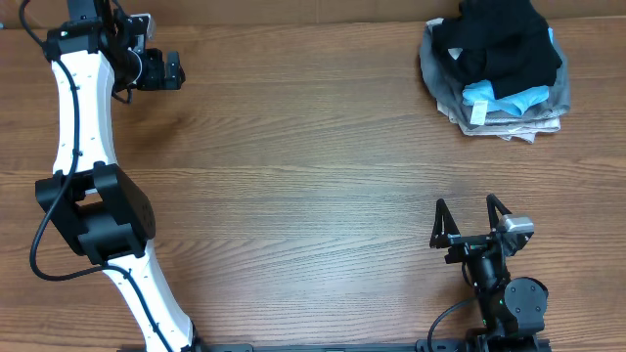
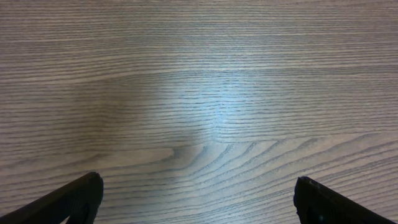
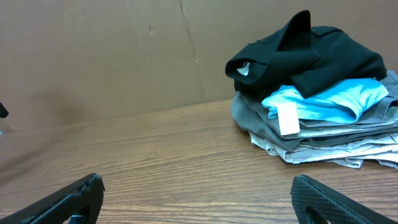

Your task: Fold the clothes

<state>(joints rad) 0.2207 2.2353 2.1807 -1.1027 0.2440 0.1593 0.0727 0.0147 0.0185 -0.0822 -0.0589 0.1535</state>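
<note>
Even, fairly bright overhead light — only faint shadows on the table (image 1: 293, 147). In the left wrist view a pale glare patch sits mid-wood, grain perhaps slightly soft; in the right wrist view the black garment swallows detail.

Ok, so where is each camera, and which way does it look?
Overhead: above the table, looking straight down; left arm, right arm and the black garment topping a pile show.
Left wrist: on the left arm, facing the table; its open jaws show at the bottom corners.
Right wrist: on the right arm, low, facing the pile; open jaws at the bottom corners.
Shared: overhead and right wrist both see the black garment.
</note>
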